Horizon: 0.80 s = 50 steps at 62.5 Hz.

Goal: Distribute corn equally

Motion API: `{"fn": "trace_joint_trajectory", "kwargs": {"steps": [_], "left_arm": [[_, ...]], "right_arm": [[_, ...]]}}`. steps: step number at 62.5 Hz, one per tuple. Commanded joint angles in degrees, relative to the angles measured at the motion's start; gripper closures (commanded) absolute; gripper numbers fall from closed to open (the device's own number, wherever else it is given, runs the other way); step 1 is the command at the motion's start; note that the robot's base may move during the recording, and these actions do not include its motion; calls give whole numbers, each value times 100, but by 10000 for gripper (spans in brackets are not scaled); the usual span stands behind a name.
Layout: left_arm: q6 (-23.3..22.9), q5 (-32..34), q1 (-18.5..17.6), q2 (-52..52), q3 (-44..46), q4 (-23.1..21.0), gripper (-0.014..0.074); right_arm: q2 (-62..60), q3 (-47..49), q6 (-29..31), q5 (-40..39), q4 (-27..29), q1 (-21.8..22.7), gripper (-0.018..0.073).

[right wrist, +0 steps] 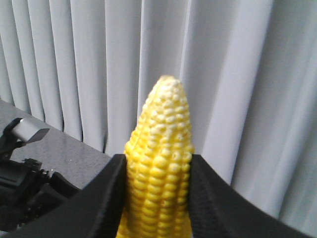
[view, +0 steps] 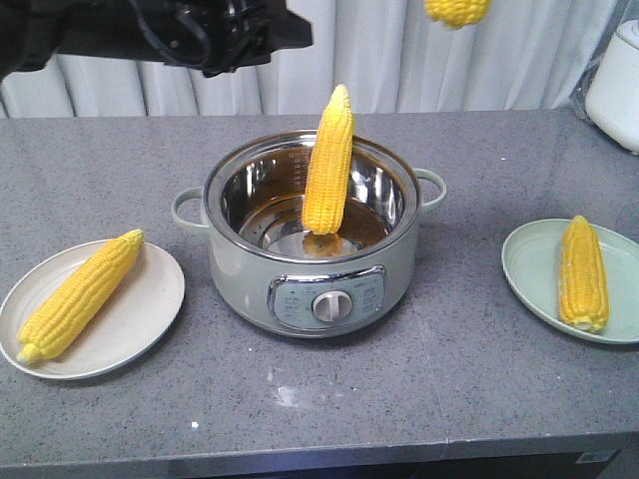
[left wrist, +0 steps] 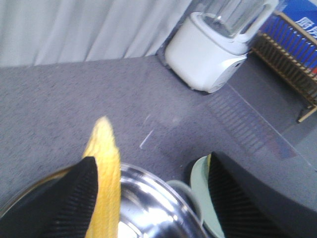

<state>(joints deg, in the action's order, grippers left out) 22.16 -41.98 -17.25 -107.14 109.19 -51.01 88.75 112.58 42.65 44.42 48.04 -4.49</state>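
A steel pot (view: 240,269) stands mid-table with one corn cob (view: 329,160) upright inside it, leaning on the far rim. Another cob (view: 80,294) lies on the beige plate (view: 150,299) at left. A third (view: 582,271) lies on the green plate (view: 529,269) at right. My right gripper (right wrist: 158,198) is shut on a fourth cob (right wrist: 161,163), tip up, held high before the curtain; its end shows at the top of the front view (view: 456,10). My left gripper (left wrist: 153,198) is open above the pot rim (left wrist: 148,188), the upright cob (left wrist: 105,168) beside its left finger.
A white appliance (view: 619,85) stands at the table's back right corner, seen also in the left wrist view (left wrist: 208,54) next to a wooden dish rack (left wrist: 292,64). A curtain hangs behind the table. My left arm (view: 200,30) hangs dark at the top left.
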Motion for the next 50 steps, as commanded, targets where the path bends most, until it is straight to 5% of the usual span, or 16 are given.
{"fn": "trace_joint_trajectory", "kwargs": {"steps": [1,26,50], "left_arm": [[-28,38,-128,-105,650,-304,93],[-28,-6,-239,-1128,1403,53,62],[27,313,-372,-1429,1403,148,62]], "right_arm": [[-355,167,-187,-312,-262,37,548],[-422,167,-1201,-134,-1985,37,541],[-422,167,-1225,-76,-2116,37,533]]}}
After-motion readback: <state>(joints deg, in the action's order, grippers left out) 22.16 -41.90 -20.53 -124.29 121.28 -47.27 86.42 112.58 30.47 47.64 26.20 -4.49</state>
